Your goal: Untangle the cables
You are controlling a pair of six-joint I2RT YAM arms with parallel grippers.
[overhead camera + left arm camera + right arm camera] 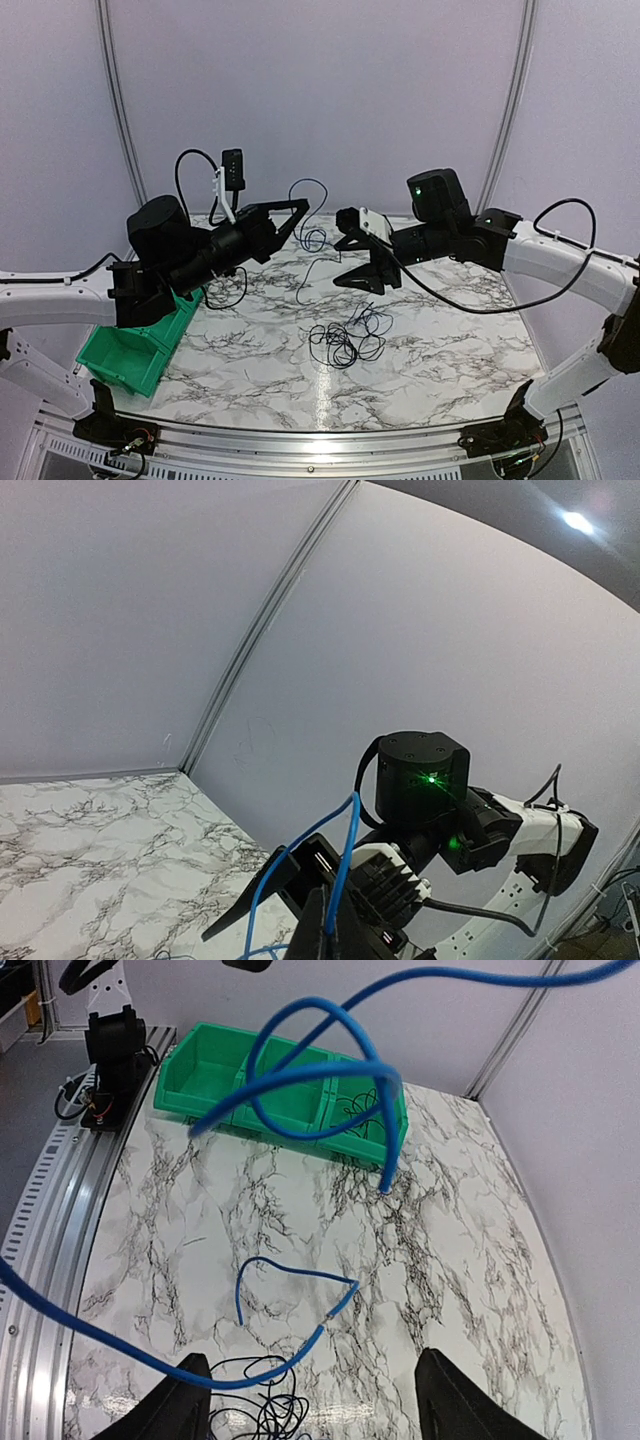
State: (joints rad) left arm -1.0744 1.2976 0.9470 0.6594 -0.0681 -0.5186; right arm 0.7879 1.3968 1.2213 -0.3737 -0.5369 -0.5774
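The left claw (303, 204) is pinching its tips together on the blue cable (312, 238) and holding it high over the far middle of the desk (450, 340). The right claw (352, 263) is hanging just to the right, with its two fingers spread wide and the blue cable between them. The job now looks like pulling this one cable free of the others. To do it well, the left claw should be holding tight and lifting slowly, up and away to the left. The right claw should be reaching for the loop or the tail to open it out. A fast tug would likely drag the whole pile along. The blue cable is making a round loop right under the left claw, and a thin tail is dropping from it toward the near side. So its long way is running up and down, with the held end on top. The loose end is pointing down at the pile of dark cables (345, 342) lying on the near middle of the desk. I cannot tell if the tail is caught in that pile.
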